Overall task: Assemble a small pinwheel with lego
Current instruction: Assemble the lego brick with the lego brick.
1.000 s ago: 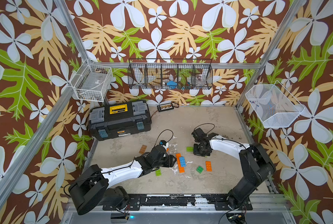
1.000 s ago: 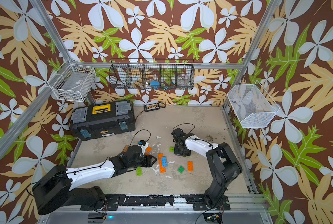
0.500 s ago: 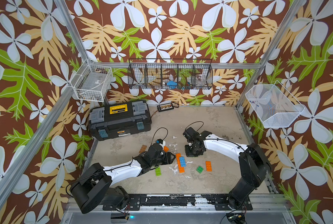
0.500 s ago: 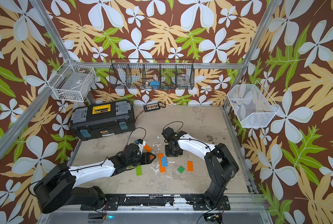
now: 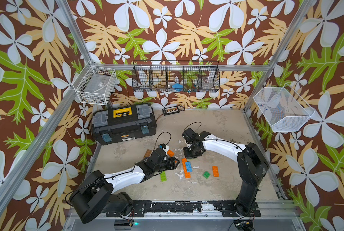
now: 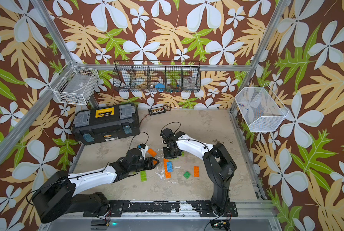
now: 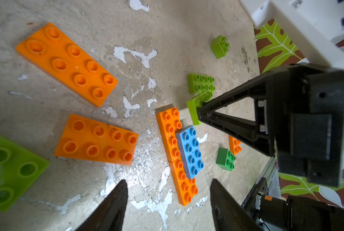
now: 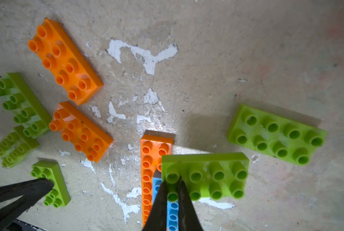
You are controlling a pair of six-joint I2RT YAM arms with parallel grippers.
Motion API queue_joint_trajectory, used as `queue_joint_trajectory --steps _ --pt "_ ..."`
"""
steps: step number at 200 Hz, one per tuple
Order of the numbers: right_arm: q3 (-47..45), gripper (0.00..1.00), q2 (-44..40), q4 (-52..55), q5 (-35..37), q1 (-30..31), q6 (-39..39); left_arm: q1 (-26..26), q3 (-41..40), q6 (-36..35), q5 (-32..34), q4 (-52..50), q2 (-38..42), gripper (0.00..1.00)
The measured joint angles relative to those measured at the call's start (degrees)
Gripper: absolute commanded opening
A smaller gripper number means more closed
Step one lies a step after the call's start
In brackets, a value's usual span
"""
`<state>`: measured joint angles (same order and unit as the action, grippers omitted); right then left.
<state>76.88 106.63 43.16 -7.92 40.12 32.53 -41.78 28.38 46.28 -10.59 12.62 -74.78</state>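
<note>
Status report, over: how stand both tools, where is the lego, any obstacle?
Left tool open, empty. Right tool shut on lime brick, at end of orange-blue stack. No obstacle seen; loose orange bricks lie aside.

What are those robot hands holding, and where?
The right hand pinches a lime green brick at one short end; the left hand holds nothing.

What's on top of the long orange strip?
A blue brick sits on the orange strip, bridging the joint and covering one row of studs. The lime brick held by the right fingers is at one end; contact cannot be seen.
</note>
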Motion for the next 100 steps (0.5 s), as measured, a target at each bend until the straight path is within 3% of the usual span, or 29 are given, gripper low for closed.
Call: queue_joint_trajectory --steps 100 --pt "1.1 0.12 3.3 0.4 -1.0 1.9 -0.5 1.1 -1.0 0.0 0.0 -0.2 2.0 0.67"
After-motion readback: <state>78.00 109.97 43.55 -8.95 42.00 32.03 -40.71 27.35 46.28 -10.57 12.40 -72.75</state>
